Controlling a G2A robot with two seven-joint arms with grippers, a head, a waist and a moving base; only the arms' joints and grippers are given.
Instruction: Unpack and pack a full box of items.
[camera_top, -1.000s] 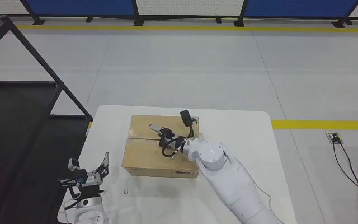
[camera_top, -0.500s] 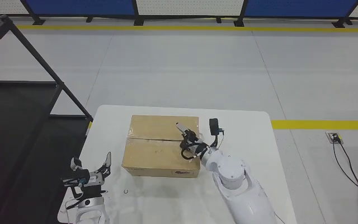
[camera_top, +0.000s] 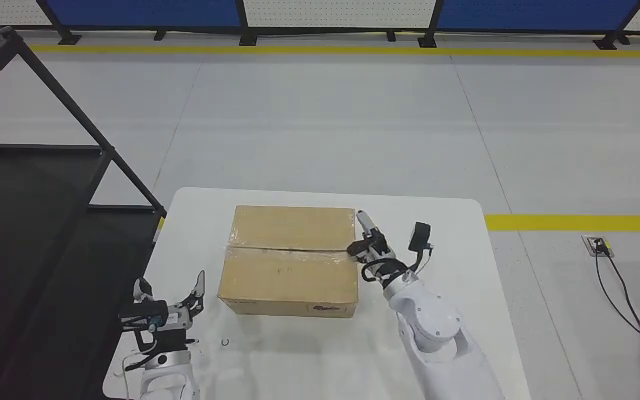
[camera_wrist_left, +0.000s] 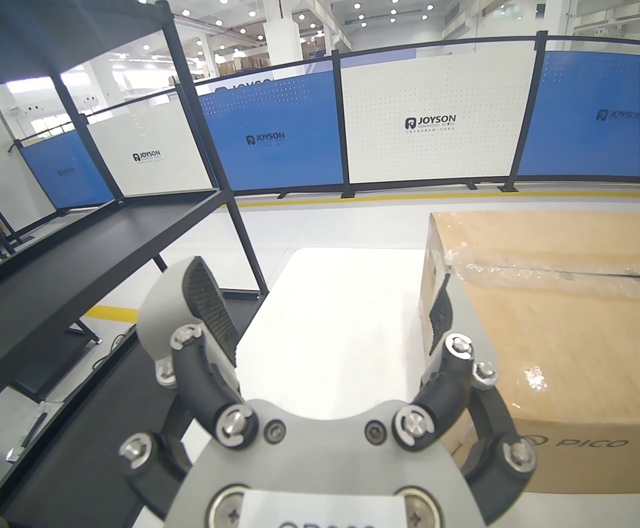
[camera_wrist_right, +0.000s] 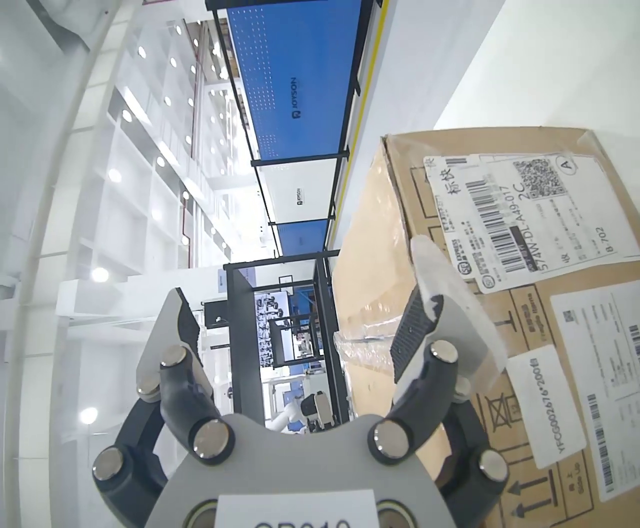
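A closed cardboard box (camera_top: 290, 262) lies in the middle of the white table (camera_top: 440, 215), its top seam sealed with clear tape (camera_wrist_left: 540, 275). My right gripper (camera_top: 368, 238) is at the box's right end, open, with nothing between its fingers. In the right wrist view the right gripper (camera_wrist_right: 300, 280) has one finger (camera_wrist_right: 425, 300) in front of the box's labelled end face (camera_wrist_right: 530, 240). My left gripper (camera_top: 168, 292) stands open near the table's front left corner, left of the box. In the left wrist view the left gripper (camera_wrist_left: 320, 285) is empty, with the box (camera_wrist_left: 550, 340) beside it.
A black metal shelf rack (camera_top: 60, 220) stands just left of the table and shows close by as the rack (camera_wrist_left: 90, 235) in the left wrist view. A small dark ring (camera_top: 227, 346) lies on the table in front of the box.
My right arm has swung to the right, from above the middle of the box's top to its right end. The left gripper has shifted slightly to the right.
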